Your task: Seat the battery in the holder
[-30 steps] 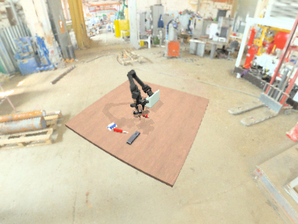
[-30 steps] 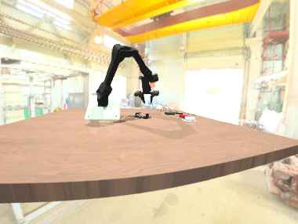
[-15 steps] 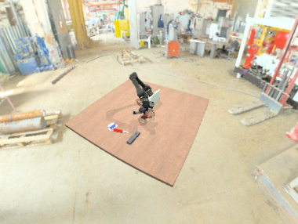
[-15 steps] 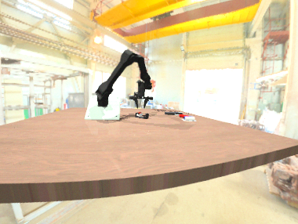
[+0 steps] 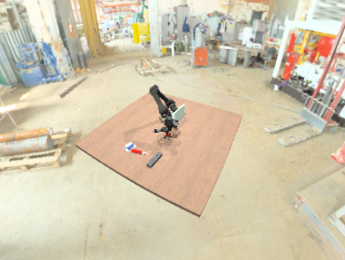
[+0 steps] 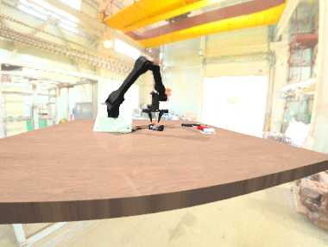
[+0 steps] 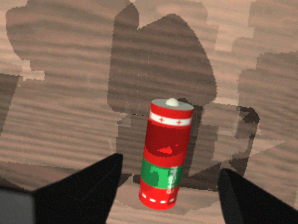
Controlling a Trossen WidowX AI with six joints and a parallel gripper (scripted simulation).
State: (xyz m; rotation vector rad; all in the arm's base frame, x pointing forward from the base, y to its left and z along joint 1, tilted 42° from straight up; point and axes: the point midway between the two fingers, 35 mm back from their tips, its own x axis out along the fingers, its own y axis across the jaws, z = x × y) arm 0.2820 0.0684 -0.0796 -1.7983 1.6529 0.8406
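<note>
The battery is red with a green band. In the wrist view it lies on the table, its silver terminal end toward the top of the picture. My gripper is partly open and empty. Its fingers stand on either side of the battery in the wrist view, and the exterior view shows the fingertips a little above the small parts. A small dark thing beside the battery looks like the holder. Its spring and lip are too small to make out, and it is not in the wrist view.
A long black block lies toward the table's front edge in the top view. Near it are a red-handled thing and a white and blue thing. A pale panel stands at the arm's base.
</note>
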